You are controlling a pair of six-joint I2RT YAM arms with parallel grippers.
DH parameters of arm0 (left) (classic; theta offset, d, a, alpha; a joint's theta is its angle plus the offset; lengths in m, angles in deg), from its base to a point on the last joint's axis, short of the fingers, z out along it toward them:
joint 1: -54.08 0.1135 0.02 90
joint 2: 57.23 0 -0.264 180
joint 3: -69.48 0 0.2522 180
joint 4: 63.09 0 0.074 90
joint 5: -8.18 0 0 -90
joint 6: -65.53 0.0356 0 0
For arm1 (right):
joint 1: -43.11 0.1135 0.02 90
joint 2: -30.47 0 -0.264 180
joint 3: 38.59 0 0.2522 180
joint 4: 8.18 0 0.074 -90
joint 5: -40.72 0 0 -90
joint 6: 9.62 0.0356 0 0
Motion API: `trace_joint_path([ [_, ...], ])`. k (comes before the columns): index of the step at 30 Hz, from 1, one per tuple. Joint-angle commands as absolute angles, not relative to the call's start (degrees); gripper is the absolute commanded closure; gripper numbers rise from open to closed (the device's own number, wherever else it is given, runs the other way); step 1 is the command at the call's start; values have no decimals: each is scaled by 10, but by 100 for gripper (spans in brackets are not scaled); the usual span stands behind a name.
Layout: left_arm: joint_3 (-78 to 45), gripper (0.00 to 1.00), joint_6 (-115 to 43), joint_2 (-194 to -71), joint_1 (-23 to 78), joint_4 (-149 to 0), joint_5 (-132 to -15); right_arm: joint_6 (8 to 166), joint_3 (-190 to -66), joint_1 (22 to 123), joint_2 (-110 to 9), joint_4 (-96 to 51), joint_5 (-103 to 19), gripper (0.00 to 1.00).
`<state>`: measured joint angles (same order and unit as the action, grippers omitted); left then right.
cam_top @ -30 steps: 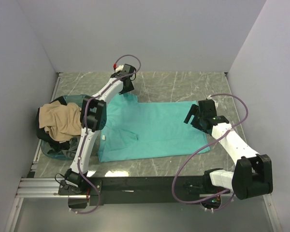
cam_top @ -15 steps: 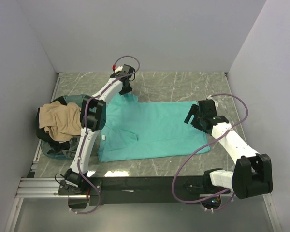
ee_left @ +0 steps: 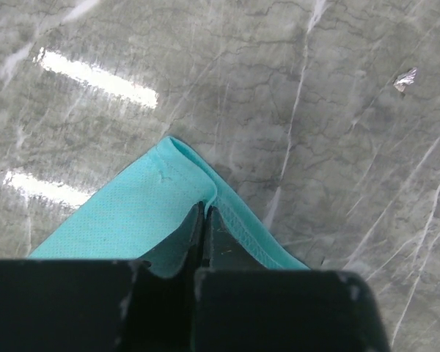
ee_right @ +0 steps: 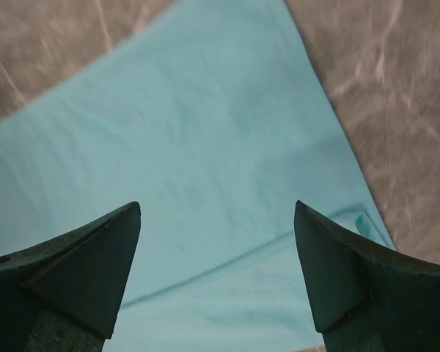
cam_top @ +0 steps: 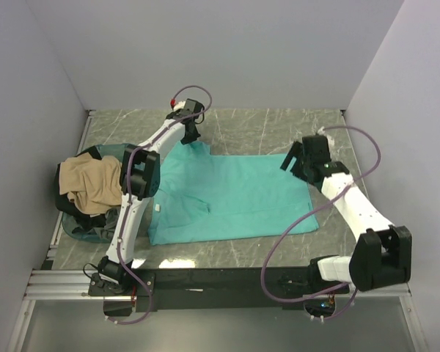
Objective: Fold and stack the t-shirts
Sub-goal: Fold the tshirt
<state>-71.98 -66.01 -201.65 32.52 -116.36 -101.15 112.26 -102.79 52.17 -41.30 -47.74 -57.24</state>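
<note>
A teal t-shirt [cam_top: 227, 194] lies spread flat in the middle of the marble table. My left gripper [cam_top: 193, 136] is at its far left corner. In the left wrist view the jaws [ee_left: 205, 210] are pressed together on the hemmed corner of the teal cloth [ee_left: 132, 220], which is bunched up between them. My right gripper [cam_top: 297, 163] hovers over the shirt's far right corner, with its jaws wide apart. In the right wrist view my right gripper [ee_right: 216, 209] has only flat teal cloth [ee_right: 205, 147] below it. A tan t-shirt [cam_top: 92, 183] lies on top of dark ones [cam_top: 77, 220] at the left.
The heap of shirts sits in a bluish tub [cam_top: 125, 150] against the left wall. Grey walls close in the table on three sides. A metal rail [cam_top: 59, 282] runs along the near edge. A small shiny scrap [ee_left: 405, 79] lies on the marble beyond the shirt's corner.
My left gripper has shut on the shirt's far left corner. The right arm has swung farther from its base, towards the shirt's far right corner, its jaws still open.
</note>
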Motion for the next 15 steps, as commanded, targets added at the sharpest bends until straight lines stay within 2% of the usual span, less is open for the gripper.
trace_joint_path([
  [1,-682,100,-656,-1975,325,-1163,-1013,1129,-1140,516,-464,-485,-628,9],
  [8,-638,100,-655,-1919,325,-1114,-1009,1123,-1326,501,-641,-549,-718,10],
  [11,-627,100,-653,-1907,325,-1107,-1014,1115,-1411,495,-754,-593,-748,11],
  [15,-620,100,-650,-1899,324,-1102,-1021,1106,-1536,492,-863,-632,-756,15],
])
